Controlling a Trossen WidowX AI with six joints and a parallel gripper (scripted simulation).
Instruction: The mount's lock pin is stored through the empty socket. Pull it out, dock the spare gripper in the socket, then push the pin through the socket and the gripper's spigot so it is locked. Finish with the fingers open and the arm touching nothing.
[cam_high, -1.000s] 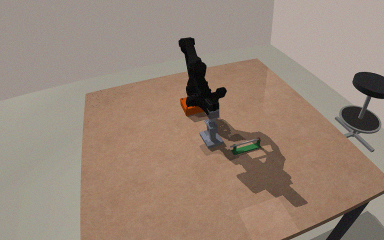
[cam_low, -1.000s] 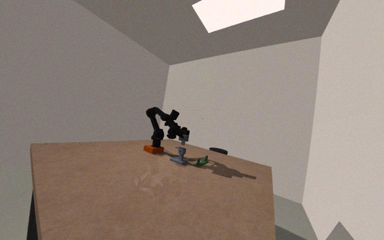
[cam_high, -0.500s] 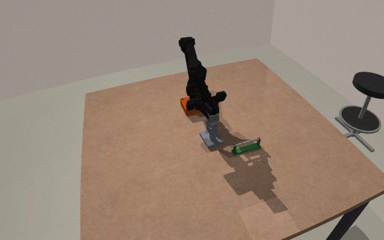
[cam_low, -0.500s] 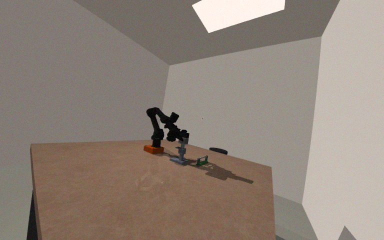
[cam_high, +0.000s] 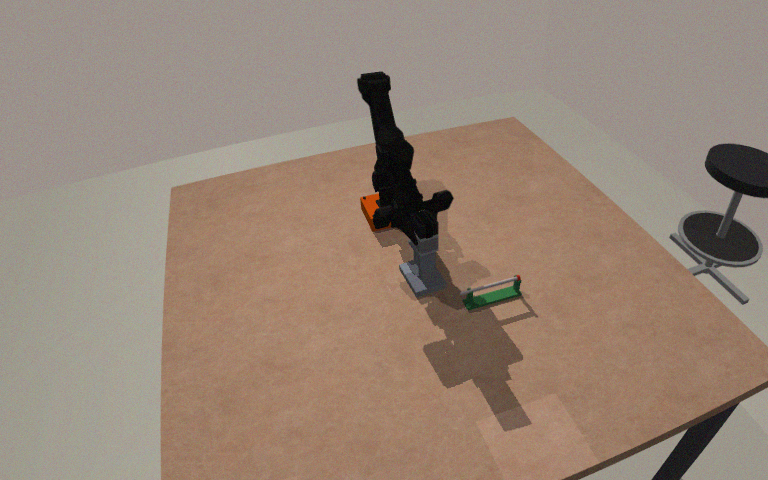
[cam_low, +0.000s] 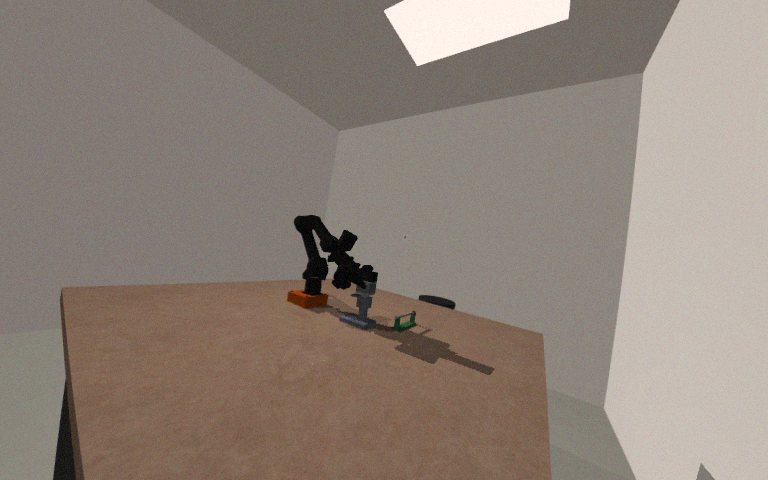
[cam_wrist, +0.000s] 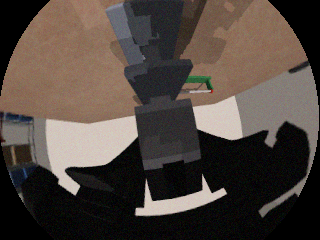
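Observation:
My gripper (cam_high: 425, 227) (cam_low: 368, 278) (cam_wrist: 164, 131) is shut on the spare gripper (cam_high: 427, 243) (cam_low: 365, 289) (cam_wrist: 167, 132), a grey block. The block is upright directly over the grey mount (cam_high: 431, 284) (cam_low: 357, 322) (cam_wrist: 157, 77). In the wrist view a short neck shows between the block and the socket top, and the block's lower end meets the socket. How deep the spigot sits is hidden. The lock pin (cam_high: 492, 284) (cam_low: 405, 316) (cam_wrist: 200, 91), a silver rod with a red end, lies across the two posts of the green rack (cam_high: 493, 298) (cam_low: 406, 325) (cam_wrist: 199, 79), out of the socket.
The green rack stands close beside the mount, on the stool's side. The arm's orange base (cam_high: 370, 213) (cam_low: 307, 299) is behind the mount. A black stool (cam_high: 741, 169) stands beyond the table edge. The arm's shadow falls over the table in front of the mount.

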